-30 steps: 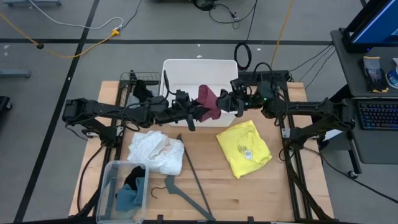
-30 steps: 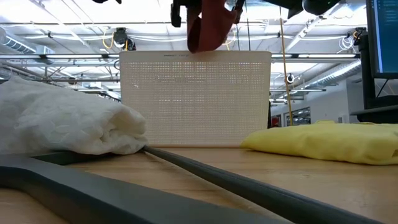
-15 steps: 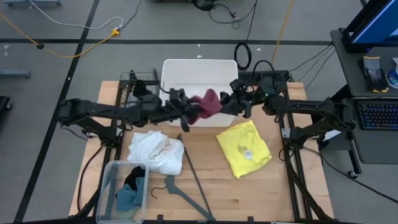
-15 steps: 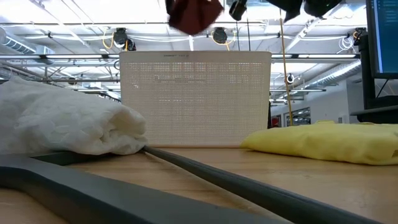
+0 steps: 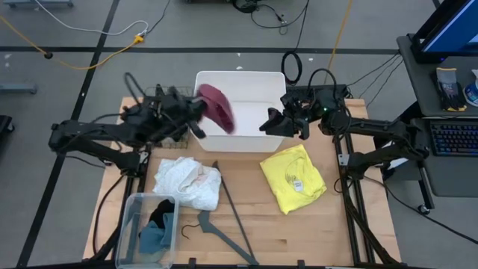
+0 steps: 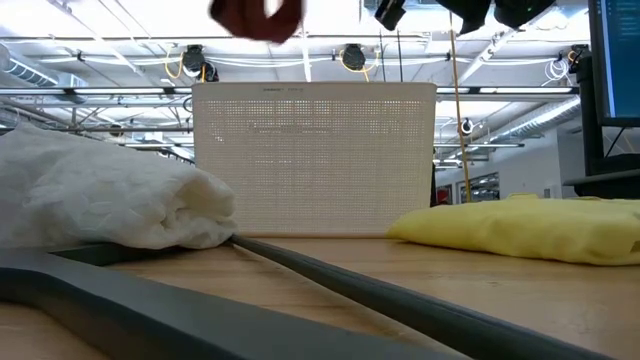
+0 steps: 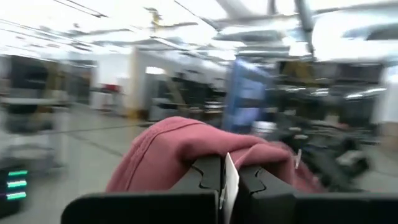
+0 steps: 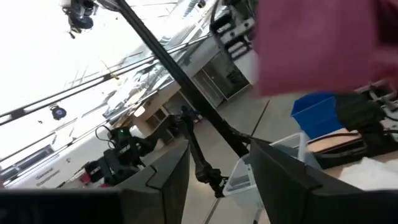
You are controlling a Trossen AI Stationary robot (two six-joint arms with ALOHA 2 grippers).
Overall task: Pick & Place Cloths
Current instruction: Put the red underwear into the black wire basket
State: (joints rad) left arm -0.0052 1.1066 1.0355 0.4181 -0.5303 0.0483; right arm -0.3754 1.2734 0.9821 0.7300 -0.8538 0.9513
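Maroon cloth held high over the white bin

The left gripper (image 5: 196,113) has its two fingers (image 7: 208,176) pinched tight on the maroon cloth (image 5: 216,107), which drapes over them in the left wrist view and hangs in the air above the left end of the white bin (image 5: 240,81). From table height the same cloth (image 6: 255,15) shows as a dark red blur well above the bin's perforated wall (image 6: 314,160).

Across the bin, the right gripper (image 5: 270,124) sits over the bin's right end with its fingers (image 8: 168,171) standing apart and nothing between them; the maroon cloth fills a corner of its wrist view, clear of the fingers.

On the wooden table (image 5: 299,232), the white cloth (image 5: 187,181) lies crumpled in front of the bin on the left side, and the yellow cloth (image 5: 293,178) with its small tag lies flat on the right. A thin grey hanger (image 5: 224,217) lies between them, one long bar touching the white cloth's edge. At the near left corner a clear box (image 5: 128,224) holds the black cloth (image 5: 162,215) and the teal-blue cloth (image 5: 152,237)
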